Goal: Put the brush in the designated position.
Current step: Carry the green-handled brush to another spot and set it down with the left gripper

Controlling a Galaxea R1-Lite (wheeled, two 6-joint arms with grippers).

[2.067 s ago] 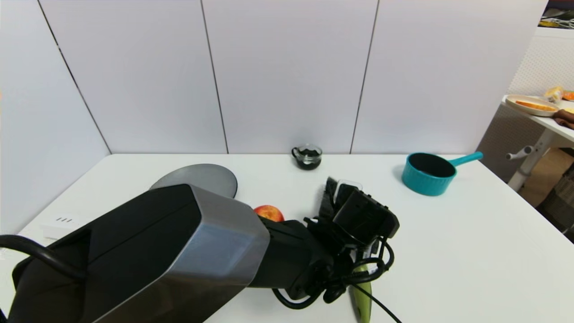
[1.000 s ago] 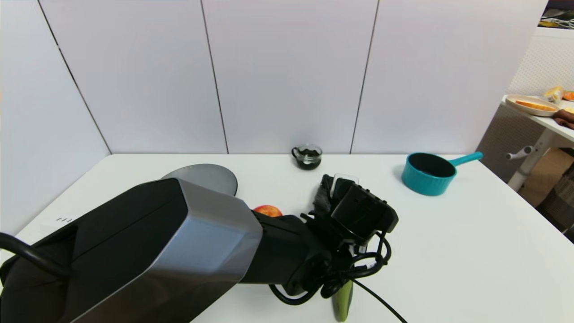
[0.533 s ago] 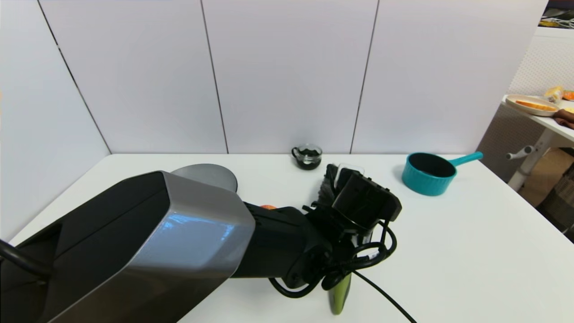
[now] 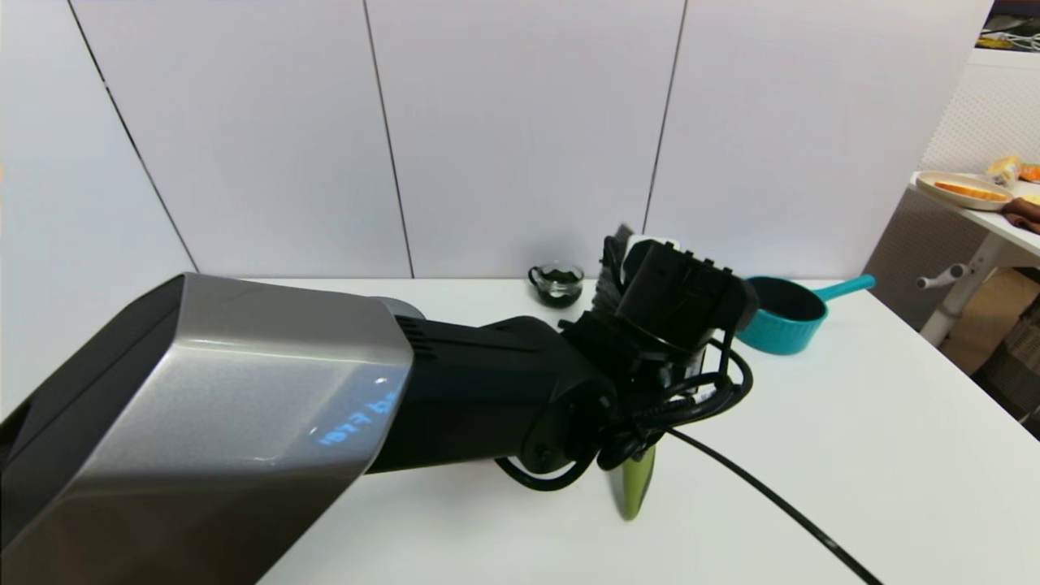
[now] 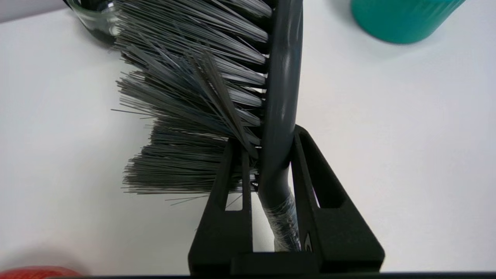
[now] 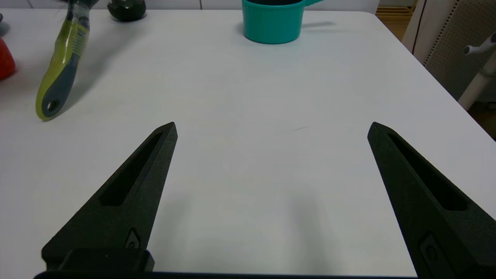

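grey-bristled brush (image 5: 217, 97) | clamped between left fingers (image 5: 310, 182) | right fingers (image 6: 135, 182) wide apart, empty

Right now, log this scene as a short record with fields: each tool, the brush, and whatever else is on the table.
left tool: shut on the brush's grey spine, beside the bristles
brush: lifted, green handle end hanging toward the table
right tool: open, low over bare white table
teal pot: far right
glass cup: by the back wall
apple: near the brush handle
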